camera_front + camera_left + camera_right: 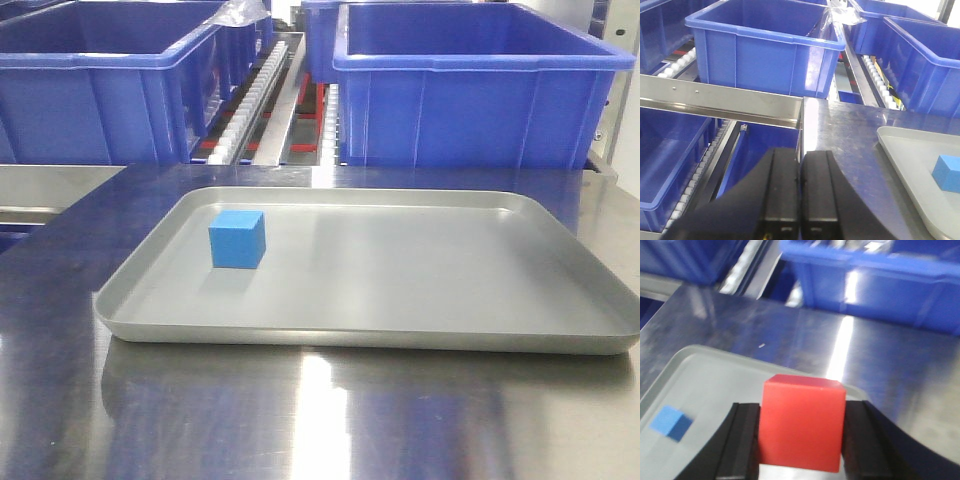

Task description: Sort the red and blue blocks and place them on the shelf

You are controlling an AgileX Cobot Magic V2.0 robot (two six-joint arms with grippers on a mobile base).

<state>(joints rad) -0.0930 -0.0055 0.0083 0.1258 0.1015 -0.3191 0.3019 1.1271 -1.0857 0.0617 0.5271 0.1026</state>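
Right wrist view, red block (802, 425) clamped by right gripper (802, 412), blue block (671, 422) lying to its left on tray (710, 370), left gripper (800, 159) pressed closed, nothing held.

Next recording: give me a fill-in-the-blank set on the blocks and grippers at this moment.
1. The right gripper is shut on the red block, while the left gripper holds ____.
2. In the front view, the blue block rests in the ____ half of the tray.
3. The number of blocks on the tray is ____.
Missing words: nothing; left; one.
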